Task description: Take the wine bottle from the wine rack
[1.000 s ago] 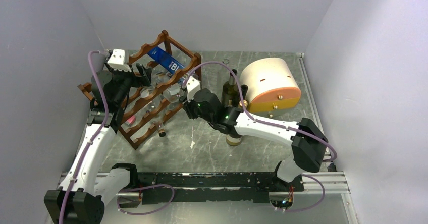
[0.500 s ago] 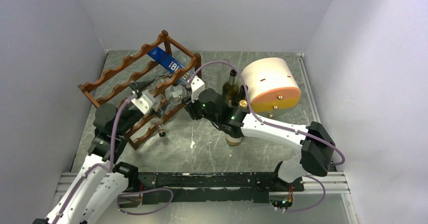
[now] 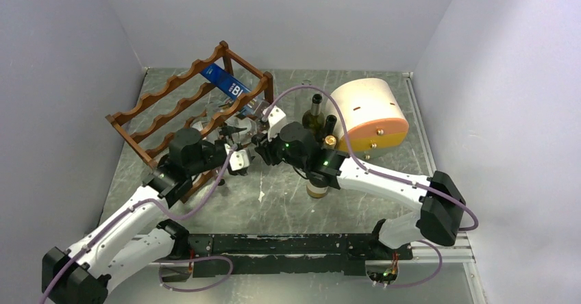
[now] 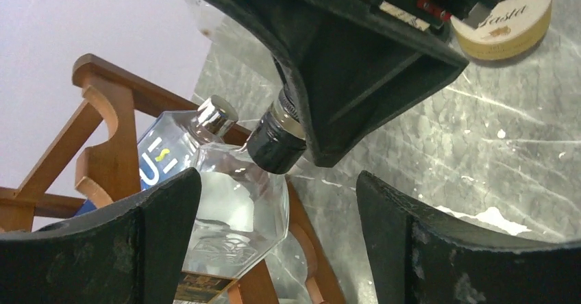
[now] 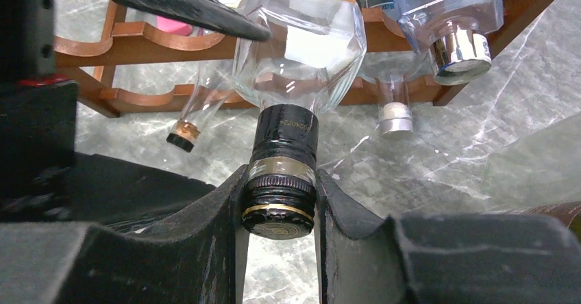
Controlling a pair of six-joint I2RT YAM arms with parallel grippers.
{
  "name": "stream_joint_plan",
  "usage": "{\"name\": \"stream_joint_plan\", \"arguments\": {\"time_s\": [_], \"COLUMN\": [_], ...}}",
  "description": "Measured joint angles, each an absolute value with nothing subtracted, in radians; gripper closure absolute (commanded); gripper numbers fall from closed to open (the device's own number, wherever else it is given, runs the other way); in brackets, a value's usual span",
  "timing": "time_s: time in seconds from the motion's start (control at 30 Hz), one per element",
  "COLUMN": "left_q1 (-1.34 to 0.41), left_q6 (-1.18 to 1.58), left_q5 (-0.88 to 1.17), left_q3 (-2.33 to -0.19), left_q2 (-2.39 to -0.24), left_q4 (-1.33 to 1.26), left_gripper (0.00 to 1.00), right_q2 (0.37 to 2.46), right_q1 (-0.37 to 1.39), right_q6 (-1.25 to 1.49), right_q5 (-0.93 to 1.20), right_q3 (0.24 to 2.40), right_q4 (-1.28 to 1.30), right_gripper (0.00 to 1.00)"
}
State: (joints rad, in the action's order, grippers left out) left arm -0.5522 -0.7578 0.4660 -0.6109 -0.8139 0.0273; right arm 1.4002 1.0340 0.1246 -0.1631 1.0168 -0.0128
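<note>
The reddish-brown wine rack (image 3: 179, 105) stands at the back left, holding several bottles. In the right wrist view my right gripper (image 5: 281, 205) is shut on the black-capped neck of a clear glass wine bottle (image 5: 301, 51) whose body still lies in the rack (image 5: 137, 47). In the top view the right gripper (image 3: 257, 138) is at the rack's front right corner. My left gripper (image 4: 277, 242) is open, its fingers (image 4: 89, 249) on either side of the same clear bottle's shoulder (image 4: 233, 215), not touching it. In the top view it (image 3: 236, 148) is just left of the right gripper.
A blue-labelled bottle with a silver cap (image 3: 226, 81) lies in the rack's top tier. Dark wine bottles (image 3: 314, 116) stand right of the rack beside a cream-and-orange drum box (image 3: 366, 116). Another bottle (image 3: 316, 189) stands under the right forearm. Grey walls close in the left, back and right.
My left arm has swung from the rack's far left end round to its front, beside the right gripper. The right gripper has kept its hold and shifted slightly right.
</note>
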Motion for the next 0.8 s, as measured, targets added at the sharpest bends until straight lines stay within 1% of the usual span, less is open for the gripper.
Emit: {"name": "stream_joint_plan", "arguments": {"time_s": [0.07, 0.2, 0.27, 0.4, 0.53, 0.57, 0.67, 0.73, 0.8], "left_q1": [-0.554, -0.568, -0.585, -0.601, -0.621, -0.630, -0.632, -0.632, -0.633], "left_q6": [-0.791, -0.904, -0.962, -1.050, -1.123, -1.158, -1.165, -1.167, -1.169], "left_q5": [0.474, 0.482, 0.477, 0.474, 0.448, 0.430, 0.429, 0.429, 0.427], "left_q3": [-0.633, -0.678, -0.680, -0.687, -0.749, -0.759, -0.752, -0.743, -0.738], "left_q2": [-0.847, -0.893, -0.899, -0.919, -1.004, -1.039, -1.044, -1.044, -1.052], "left_q4": [0.049, 0.080, 0.082, 0.094, 0.151, 0.158, 0.138, 0.116, 0.092], "left_gripper": [0.18, 0.17, 0.18, 0.23, 0.26, 0.29, 0.42, 0.44, 0.42], "right_q2": [1.390, 1.372, 1.366, 1.358, 1.349, 1.341, 1.338, 1.336, 1.333], "right_q1": [1.032, 1.028, 1.028, 1.024, 1.020, 1.019, 1.020, 1.019, 1.019], "right_q6": [0.127, 0.128, 0.129, 0.131, 0.130, 0.132, 0.133, 0.134, 0.137], "right_q5": [-0.157, -0.142, -0.137, -0.129, -0.123, -0.117, -0.115, -0.116, -0.112], "right_q3": [1.016, 0.984, 0.970, 0.966, 0.966, 0.966, 0.966, 0.966, 0.966], "right_q4": [-0.011, -0.017, -0.017, -0.017, -0.010, -0.001, 0.001, 0.004, 0.011], "right_gripper": [1.00, 1.00, 1.00, 1.00, 1.00, 1.00, 1.00, 1.00, 1.00]}}
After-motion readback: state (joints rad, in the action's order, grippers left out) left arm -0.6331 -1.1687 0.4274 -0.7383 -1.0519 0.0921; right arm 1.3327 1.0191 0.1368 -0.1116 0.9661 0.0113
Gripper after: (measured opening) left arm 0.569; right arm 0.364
